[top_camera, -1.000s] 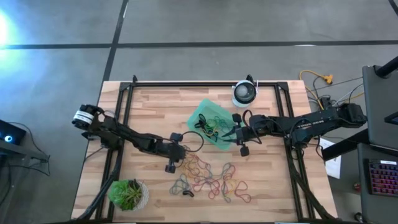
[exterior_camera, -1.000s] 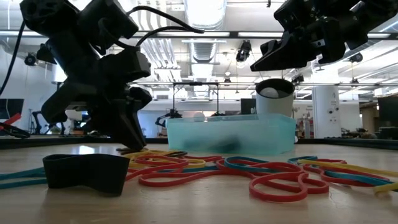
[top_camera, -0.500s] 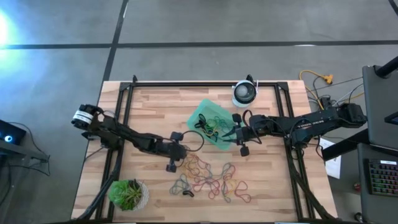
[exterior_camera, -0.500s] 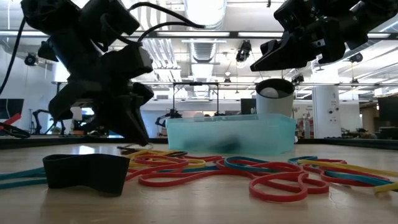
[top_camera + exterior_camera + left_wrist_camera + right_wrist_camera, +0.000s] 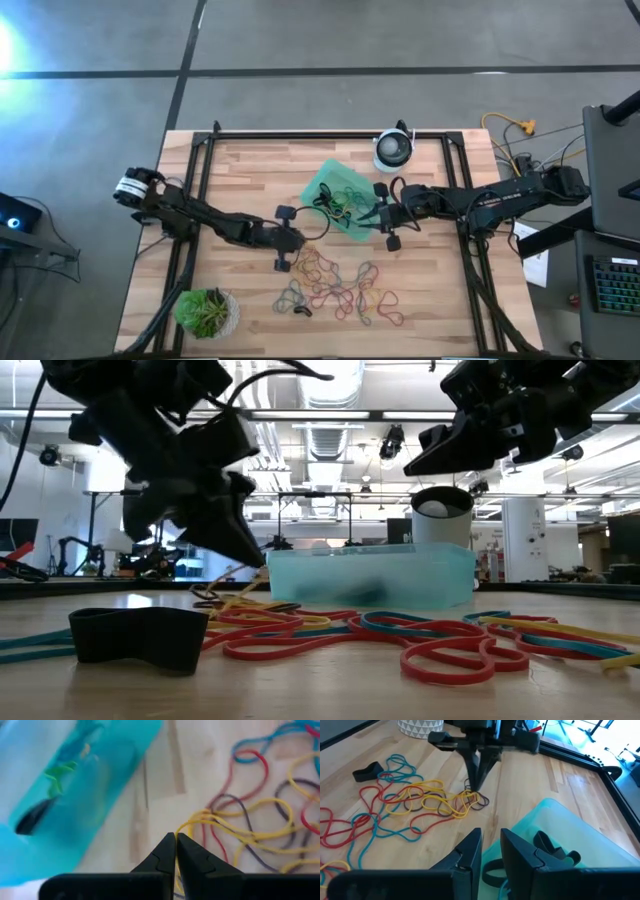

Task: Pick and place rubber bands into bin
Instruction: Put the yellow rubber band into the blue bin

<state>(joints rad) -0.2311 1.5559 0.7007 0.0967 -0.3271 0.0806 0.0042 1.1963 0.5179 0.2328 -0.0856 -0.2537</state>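
Note:
Many rubber bands point(image 5: 340, 285) in red, yellow, blue and dark colours lie tangled on the wooden table, in front of the mint-green bin point(image 5: 318, 186). The bin holds a few bands point(image 5: 555, 851). My left gripper point(image 5: 176, 845) is shut on yellow bands at the pile's left end and hangs a little above the table point(image 5: 252, 558). My right gripper point(image 5: 491, 845) hovers over the bin's near right rim point(image 5: 372, 215). A narrow gap shows between its fingers, with nothing in it. My left gripper pinches yellow rubber band strands point(image 5: 184, 827) between its two fingertips. The fingers slant down from the table's left side. The strands point(image 5: 228, 582) run down slack from the fingertips to the pile, where the rest of the bands lie on the table.
A wide black band point(image 5: 140, 635) lies alone at the near side of the pile. A potted plant point(image 5: 205, 312) stands at the near left corner, and a round white-and-black device point(image 5: 394, 150) stands behind the bin. Black frame rails point(image 5: 200, 190) run along the table's sides.
My left gripper has risen off the table and tipped toward level, going slightly toward the bin. It has drawn yellow strands up from the pile, while the rest of the bands stay where they were.

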